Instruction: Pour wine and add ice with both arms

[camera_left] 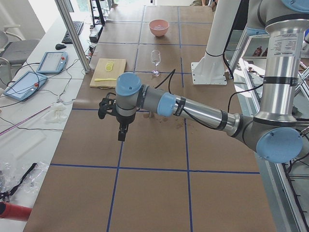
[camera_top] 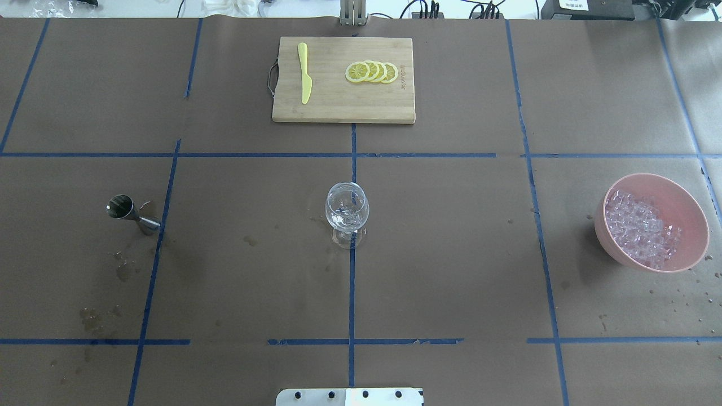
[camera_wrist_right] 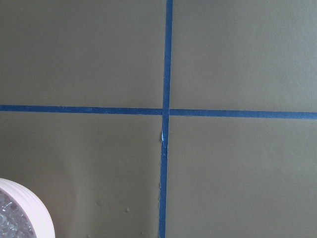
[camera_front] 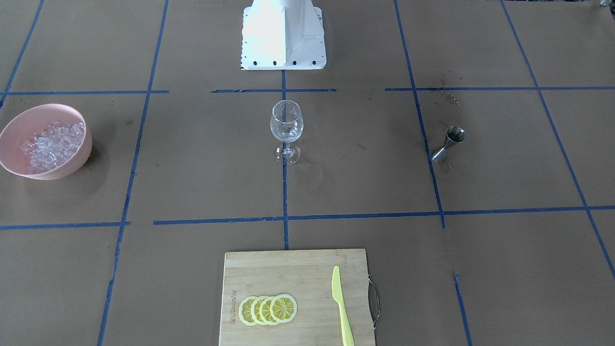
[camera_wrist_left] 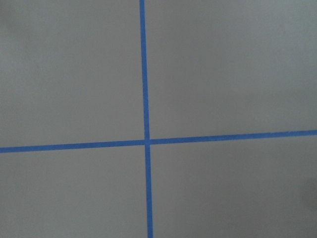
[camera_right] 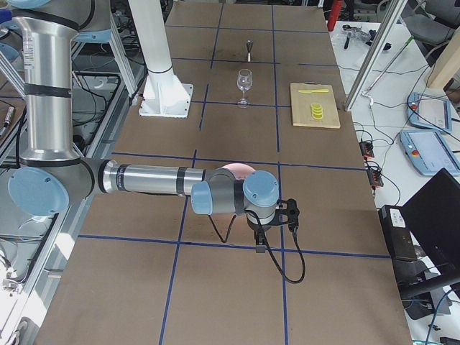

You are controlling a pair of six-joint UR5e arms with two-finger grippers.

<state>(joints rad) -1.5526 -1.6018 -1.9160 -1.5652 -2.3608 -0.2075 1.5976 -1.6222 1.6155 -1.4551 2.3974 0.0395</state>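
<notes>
From the front, the ice is seen heaped in a pink bowl at the end of the table on the robot's right; a wine glass is set mid-table, a jigger toward the left end; overhead, that layout is confirmed; from the left end, the left gripper is hung toward that end, its opening not to be judged; from the right end, likewise the right gripper, near the bowl; the cubes are judged hard, light and slick, best pinched singly across flat faces.
</notes>
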